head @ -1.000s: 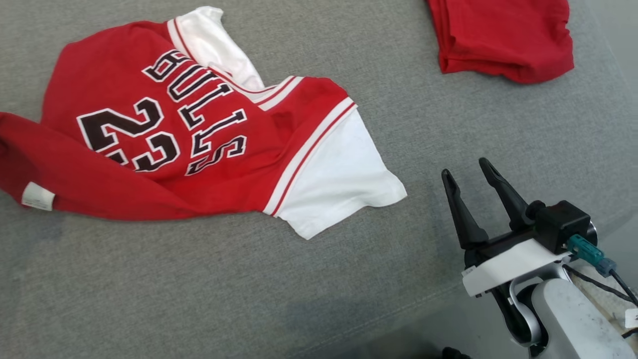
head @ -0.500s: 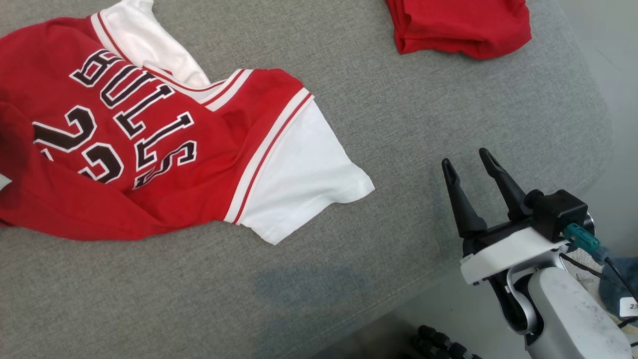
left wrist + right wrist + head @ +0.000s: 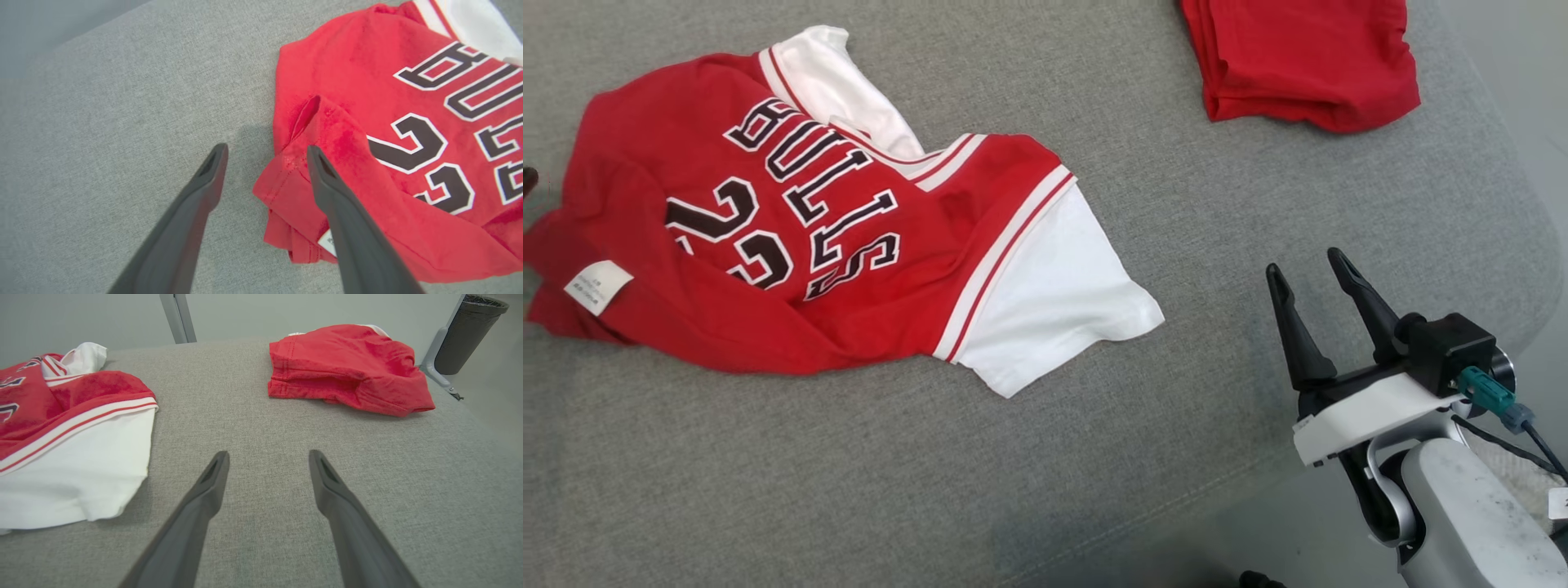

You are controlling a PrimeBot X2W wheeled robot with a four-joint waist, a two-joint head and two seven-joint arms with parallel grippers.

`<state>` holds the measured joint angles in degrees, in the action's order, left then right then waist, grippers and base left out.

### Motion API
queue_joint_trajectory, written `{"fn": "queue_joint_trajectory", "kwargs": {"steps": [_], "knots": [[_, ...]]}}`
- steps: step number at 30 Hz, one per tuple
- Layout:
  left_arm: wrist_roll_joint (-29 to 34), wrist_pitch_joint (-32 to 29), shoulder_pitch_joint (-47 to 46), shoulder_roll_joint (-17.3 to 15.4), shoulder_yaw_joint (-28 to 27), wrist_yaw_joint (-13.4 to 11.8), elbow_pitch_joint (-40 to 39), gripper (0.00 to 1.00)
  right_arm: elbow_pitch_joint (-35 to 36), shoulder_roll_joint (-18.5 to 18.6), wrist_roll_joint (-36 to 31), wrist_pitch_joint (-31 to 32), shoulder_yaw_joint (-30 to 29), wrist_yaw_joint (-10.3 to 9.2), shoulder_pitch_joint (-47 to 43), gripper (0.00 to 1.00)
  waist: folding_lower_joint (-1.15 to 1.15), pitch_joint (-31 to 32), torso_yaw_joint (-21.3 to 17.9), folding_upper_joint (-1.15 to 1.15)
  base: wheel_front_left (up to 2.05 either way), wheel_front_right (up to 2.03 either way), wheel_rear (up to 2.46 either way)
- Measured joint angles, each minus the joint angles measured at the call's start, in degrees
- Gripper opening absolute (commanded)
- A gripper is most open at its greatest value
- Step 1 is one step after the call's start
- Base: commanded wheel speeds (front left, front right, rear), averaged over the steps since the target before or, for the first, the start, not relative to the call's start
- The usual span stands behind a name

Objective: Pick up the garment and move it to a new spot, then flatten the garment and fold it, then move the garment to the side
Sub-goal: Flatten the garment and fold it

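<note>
Finds the red jersey [image 3: 849, 245] lying rumpled, lettering up, on the left of the grey worktop [image 3: 1176, 204], the left claw [image 3: 266, 149] released and splayed over its bunched hem corner, the right claw [image 3: 1304, 263] likewise released above bare cloth, well apart from a folded red garment [image 3: 1307, 57].

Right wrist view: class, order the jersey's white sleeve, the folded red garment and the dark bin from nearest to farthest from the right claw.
1. White sleeve, left beside the right claw.
2. Folded red garment, ahead to the right.
3. Dark bin, far upper right, off the cushion.
</note>
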<state>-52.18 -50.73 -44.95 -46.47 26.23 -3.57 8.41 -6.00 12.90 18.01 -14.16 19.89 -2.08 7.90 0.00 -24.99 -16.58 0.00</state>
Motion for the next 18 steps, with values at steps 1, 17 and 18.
{"fn": "queue_joint_trajectory", "kwargs": {"steps": [1, 17, 18], "knots": [[0.01, 0.97, -0.12, 0.07, -0.47, 0.01, -0.02, 1.0, -0.01, 0.11, 0.0, 0.0, -0.16, 0.0, -0.03, 1.0, 0.0, 0.42, 0.38, 0.0, 0.0, 0.0, 0.0], [-1.91, 22.21, 8.54, 5.12, -10.72, 0.25, -3.47, 1.0, 0.59, 3.37, -0.01, -0.03, -4.47, -1.07, -3.19, 1.0, 0.0, 6.4, 7.33, 0.0, 0.0, 0.0, 0.0], [-2.03, 23.34, 10.22, 5.73, -10.89, 0.1, -3.56, 1.0, 0.73, 3.52, 0.0, -0.09, -4.67, -1.12, -3.59, 1.0, 0.0, 6.74, 7.8, 0.0, 0.0, 0.0, 0.0]]}}
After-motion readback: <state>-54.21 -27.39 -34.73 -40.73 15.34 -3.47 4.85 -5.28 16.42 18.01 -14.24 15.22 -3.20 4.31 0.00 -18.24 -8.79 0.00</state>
